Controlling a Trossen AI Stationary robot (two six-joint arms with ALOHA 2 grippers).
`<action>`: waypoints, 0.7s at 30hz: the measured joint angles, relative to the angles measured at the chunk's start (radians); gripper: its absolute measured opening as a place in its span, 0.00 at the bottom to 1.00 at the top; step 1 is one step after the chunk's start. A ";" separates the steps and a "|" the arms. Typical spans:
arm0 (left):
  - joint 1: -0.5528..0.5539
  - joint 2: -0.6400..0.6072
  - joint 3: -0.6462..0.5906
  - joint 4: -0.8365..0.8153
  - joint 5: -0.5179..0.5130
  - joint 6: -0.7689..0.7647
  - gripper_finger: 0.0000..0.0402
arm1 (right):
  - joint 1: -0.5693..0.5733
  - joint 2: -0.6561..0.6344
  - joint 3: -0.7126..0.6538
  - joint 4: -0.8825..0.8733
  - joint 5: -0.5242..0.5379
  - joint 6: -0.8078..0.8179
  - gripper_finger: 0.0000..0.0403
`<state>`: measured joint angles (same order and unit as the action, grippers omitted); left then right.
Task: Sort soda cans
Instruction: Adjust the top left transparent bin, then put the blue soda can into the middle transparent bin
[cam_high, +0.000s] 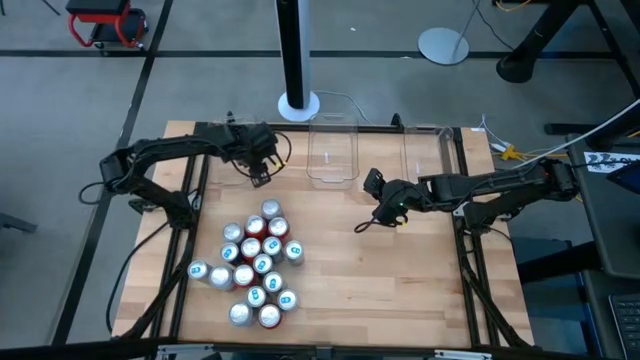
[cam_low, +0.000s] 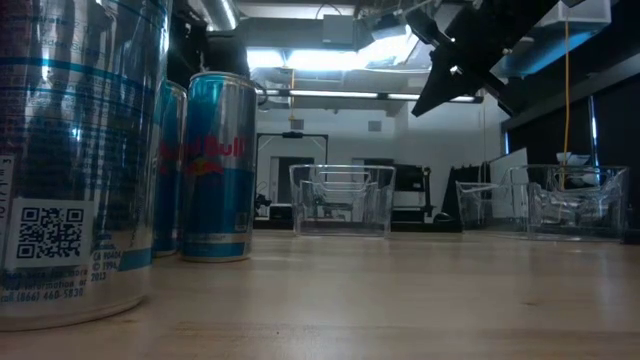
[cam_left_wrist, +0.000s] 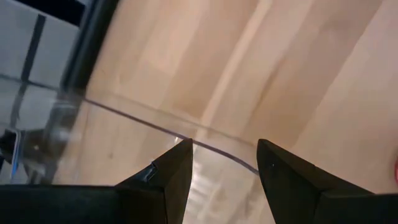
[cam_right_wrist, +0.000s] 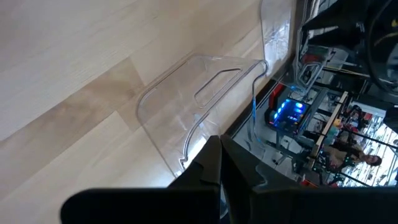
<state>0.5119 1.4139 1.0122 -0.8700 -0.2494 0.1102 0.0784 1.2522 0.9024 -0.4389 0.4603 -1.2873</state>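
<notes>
Several soda cans (cam_high: 255, 265) stand upright on their bases in a cluster on the near left of the wooden table. Their tops are silver and their bodies red or blue-and-silver. In the low view three of the soda cans (cam_low: 215, 165) loom close at the left. My left gripper (cam_high: 262, 175) hangs open and empty beyond the cluster, near the left clear bin; its fingers (cam_left_wrist: 180, 162) stand apart over bare wood. My right gripper (cam_high: 365, 222) is shut on nothing above the table's middle, and it shows shut in its own wrist view (cam_right_wrist: 221, 146) too.
Three clear plastic bins (cam_high: 332, 150) (cam_high: 430, 150) stand side by side at the far edge; the same bins (cam_low: 342, 200) (cam_low: 545, 200) show in the low view. Bare wood (cam_high: 400, 290) lies right of the cans. A black frame borders the table.
</notes>
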 joint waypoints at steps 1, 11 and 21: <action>0.000 0.000 0.000 -0.018 0.000 -0.001 0.42 | 0.000 0.000 0.000 0.000 0.000 0.000 0.01; 0.016 0.001 0.000 -0.143 0.000 -0.043 0.42 | 0.000 0.000 0.000 -0.001 -0.001 0.000 0.01; 0.026 -0.098 0.012 -0.196 -0.016 -0.017 0.42 | 0.000 0.000 -0.001 0.000 -0.008 0.000 0.01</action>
<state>0.5379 1.3156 1.0242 -1.0656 -0.2653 0.0934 0.0784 1.2526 0.9016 -0.4387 0.4519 -1.2869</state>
